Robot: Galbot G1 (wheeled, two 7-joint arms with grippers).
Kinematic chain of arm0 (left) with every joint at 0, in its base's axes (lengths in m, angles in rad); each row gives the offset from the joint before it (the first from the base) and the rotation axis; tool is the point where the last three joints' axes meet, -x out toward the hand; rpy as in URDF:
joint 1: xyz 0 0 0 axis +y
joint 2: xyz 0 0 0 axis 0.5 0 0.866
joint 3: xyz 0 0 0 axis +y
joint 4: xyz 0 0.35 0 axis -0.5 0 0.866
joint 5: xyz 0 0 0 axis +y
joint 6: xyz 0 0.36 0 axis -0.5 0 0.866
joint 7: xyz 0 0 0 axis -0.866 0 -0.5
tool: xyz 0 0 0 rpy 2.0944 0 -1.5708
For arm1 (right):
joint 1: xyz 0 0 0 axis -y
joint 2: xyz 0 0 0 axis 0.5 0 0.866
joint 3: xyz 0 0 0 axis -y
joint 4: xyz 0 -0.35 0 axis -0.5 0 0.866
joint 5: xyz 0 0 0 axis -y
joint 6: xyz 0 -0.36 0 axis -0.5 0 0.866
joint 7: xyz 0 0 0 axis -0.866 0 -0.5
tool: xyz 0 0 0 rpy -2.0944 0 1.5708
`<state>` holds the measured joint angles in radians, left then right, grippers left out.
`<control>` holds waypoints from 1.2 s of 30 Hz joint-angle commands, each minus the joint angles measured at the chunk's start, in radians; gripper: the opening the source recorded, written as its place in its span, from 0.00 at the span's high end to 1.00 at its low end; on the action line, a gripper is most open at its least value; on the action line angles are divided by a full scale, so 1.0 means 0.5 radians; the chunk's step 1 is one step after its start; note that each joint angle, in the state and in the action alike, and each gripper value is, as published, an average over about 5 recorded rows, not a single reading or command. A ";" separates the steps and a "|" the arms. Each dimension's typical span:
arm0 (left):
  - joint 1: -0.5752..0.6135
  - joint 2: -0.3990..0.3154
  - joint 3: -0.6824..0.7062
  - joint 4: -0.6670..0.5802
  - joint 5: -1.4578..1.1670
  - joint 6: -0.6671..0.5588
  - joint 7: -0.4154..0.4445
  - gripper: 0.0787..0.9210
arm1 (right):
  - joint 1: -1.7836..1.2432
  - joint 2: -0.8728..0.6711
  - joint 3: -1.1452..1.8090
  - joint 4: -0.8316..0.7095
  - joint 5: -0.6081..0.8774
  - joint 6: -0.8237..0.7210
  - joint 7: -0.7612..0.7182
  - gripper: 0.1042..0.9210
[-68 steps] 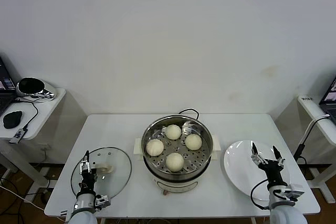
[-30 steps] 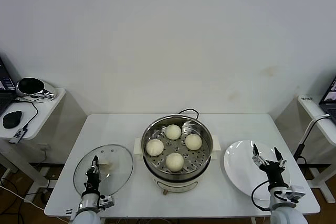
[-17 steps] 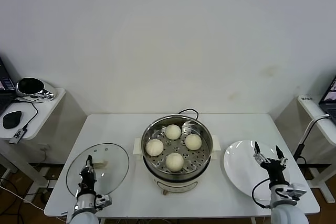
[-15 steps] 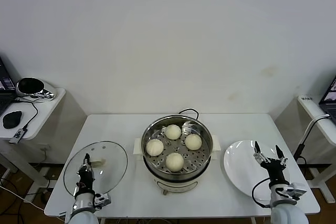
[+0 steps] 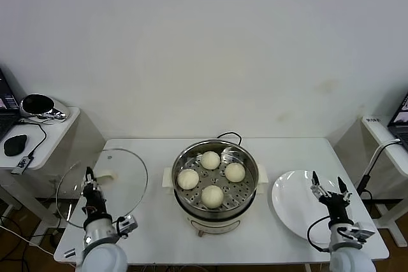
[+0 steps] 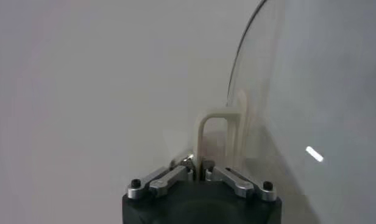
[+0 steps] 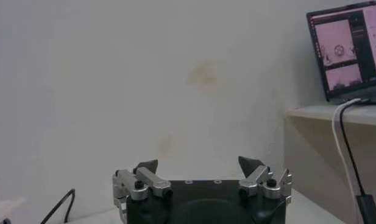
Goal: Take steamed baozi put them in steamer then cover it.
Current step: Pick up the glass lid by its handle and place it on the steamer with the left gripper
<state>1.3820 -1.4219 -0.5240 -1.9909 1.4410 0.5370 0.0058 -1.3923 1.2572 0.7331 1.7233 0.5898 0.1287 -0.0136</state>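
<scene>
The steamer [image 5: 245,157] stands open at the table's middle, with several cream-white baozi [image 5: 212,195] on its perforated tray. To its left the cover [image 5: 121,189], a clear glass lid, hangs lifted off the table and tilted. My left gripper [image 5: 89,186] is shut on the cover's cream handle [image 5: 106,175]. In the left wrist view the handle [image 6: 217,125] rises from between the closed fingers of my left gripper [image 6: 197,163], with the cover's glass [image 6: 309,91] beside it. My right gripper [image 5: 326,186] [image 7: 198,163] is open and empty, over the white plate [image 5: 290,211].
A black cord [image 5: 231,136] runs behind the steamer. A side table [image 5: 44,133] on the left carries a mouse and a cable, close to the raised cover. On the right a shelf [image 5: 382,133] holds a laptop and a white cable.
My left gripper has raised the cover off the table and tipped it. The right gripper has stayed over the plate.
</scene>
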 commanded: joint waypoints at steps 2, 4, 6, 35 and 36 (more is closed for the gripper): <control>-0.159 -0.117 0.336 -0.313 0.373 0.267 0.408 0.93 | -0.038 0.062 0.065 0.052 -0.043 -0.021 0.004 0.12; -0.206 -0.154 0.386 -0.271 0.439 0.254 0.447 0.93 | -0.054 0.085 0.082 0.068 -0.057 -0.022 0.004 0.12; -0.254 -0.177 0.455 -0.238 0.475 0.254 0.488 0.93 | -0.068 0.112 0.099 0.079 -0.071 -0.019 0.004 0.12; -0.670 -0.366 1.420 0.272 0.421 0.439 0.662 0.93 | -0.098 0.234 0.163 -0.021 -0.180 0.024 0.000 0.12; -0.670 -0.367 1.432 0.279 0.419 0.442 0.660 0.93 | -0.095 0.236 0.160 -0.028 -0.183 0.024 0.000 0.12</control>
<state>1.0946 -1.5895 0.0451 -1.9202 1.6714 0.7221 0.3110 -1.4417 1.3671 0.8124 1.7243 0.5070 0.1396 -0.0134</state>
